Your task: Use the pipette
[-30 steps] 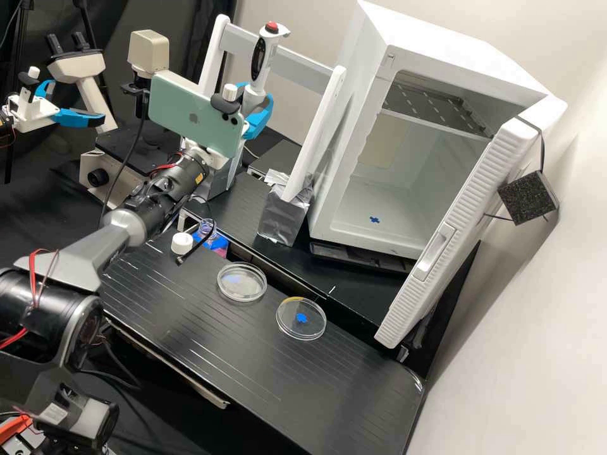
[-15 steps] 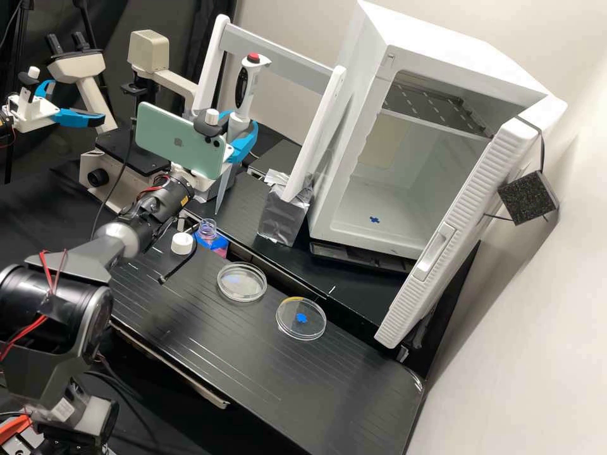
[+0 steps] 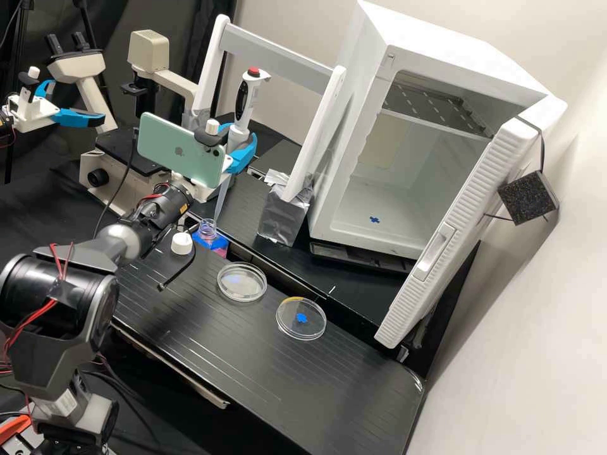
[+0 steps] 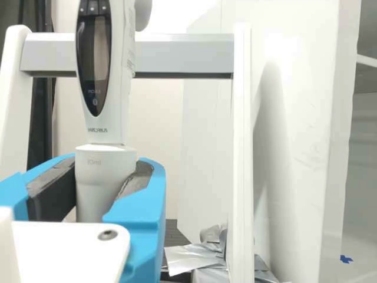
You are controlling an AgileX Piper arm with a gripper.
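pipette (image 3: 242,98) held nearly upright, tip (image 3: 219,205) close to open bottle (image 3: 206,227)

the very end of the tip is hard to make out against the bottle's clear neck; whether the mouth has been entered cannot be told. the bottle's lower part is hidden by the bench edge. the microscope (image 3: 149,50) is partly covered by the phone (image 3: 180,151) mounted on the arm. in the wrist view the pipette's top is cut off, and its lower section is hidden by the white gripper body.

in the high view the red plunger button (image 3: 253,71) and the long clear tip are seen. in the wrist view the dark display window (image 4: 94,65) is seen at close range, and dark pads (image 4: 56,188) are noted on the inner faces of the blue fingers, one on each side of the pipette's lower barrel. the gripper (image 3: 239,139) is thus clamped on the pipette.

the arm (image 3: 120,240) is extended from the near corner across the bench, forearm sloping upward; the gripper is held well above the bottle. the bottle's white cap (image 3: 182,243) is placed beside it, and two clear dishes (image 3: 242,282) are set farther along the bench (image 3: 221,347).
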